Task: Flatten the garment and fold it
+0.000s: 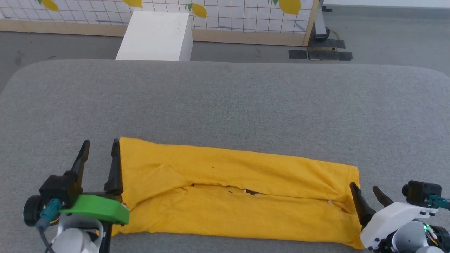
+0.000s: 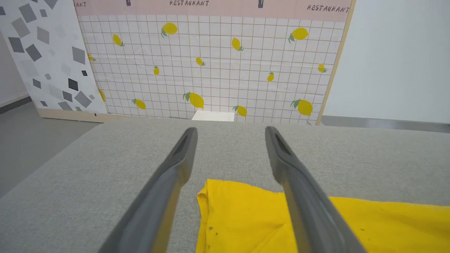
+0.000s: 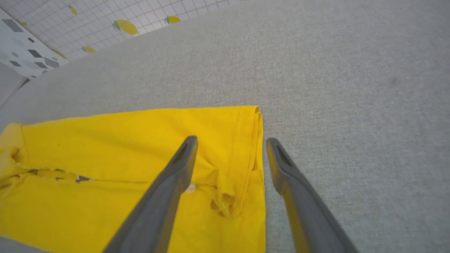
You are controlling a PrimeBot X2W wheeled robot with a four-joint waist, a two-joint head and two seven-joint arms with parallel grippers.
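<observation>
yellow garment [image 1: 246,196], folded lengthwise, lying flat

garment [image 1: 246,218]: yellow | tabletop [image 1: 225,102]: grey weave | screen [image 2: 211,70]: white grid, yellow lemons | box [image 1: 154,35]: white

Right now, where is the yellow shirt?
In the head view, the yellow shirt lies folded in a long strip at the near edge of the grey surface, between the left gripper and right gripper.

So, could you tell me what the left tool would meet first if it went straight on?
Likely free: the left tool points across the grey surface toward the white box beyond its far edge; height unclear.
</observation>
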